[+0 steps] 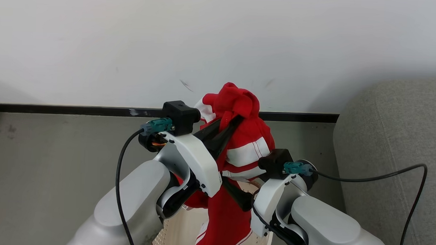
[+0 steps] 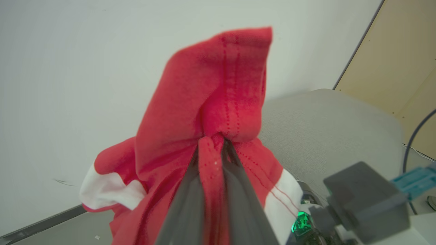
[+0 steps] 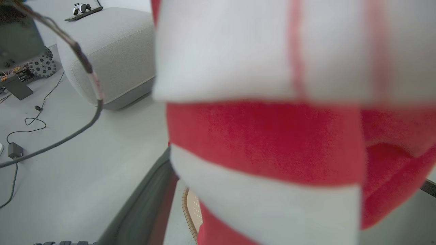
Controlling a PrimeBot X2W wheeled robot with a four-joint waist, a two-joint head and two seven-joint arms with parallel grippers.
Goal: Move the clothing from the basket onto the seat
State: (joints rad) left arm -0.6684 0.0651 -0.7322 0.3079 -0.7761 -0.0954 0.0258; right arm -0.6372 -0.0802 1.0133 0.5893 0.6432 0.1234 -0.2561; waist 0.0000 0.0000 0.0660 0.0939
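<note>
Clothing (image 1: pixel 252 129) above basket (image 1: pixel 178 233), in tight grip of left claw (image 2: pixel 213 139); right claw (image 1: pixel 237 188) apart.

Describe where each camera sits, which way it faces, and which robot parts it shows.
Head view: head-mounted, facing down at floor and wall; both forearms, left gripper shut on the red garment above the basket.
Left wrist view: along its own fingers pinching the garment, towards the wall.
Right wrist view: close against the garment; one own finger.
Shared by all: the grey seat.
</note>
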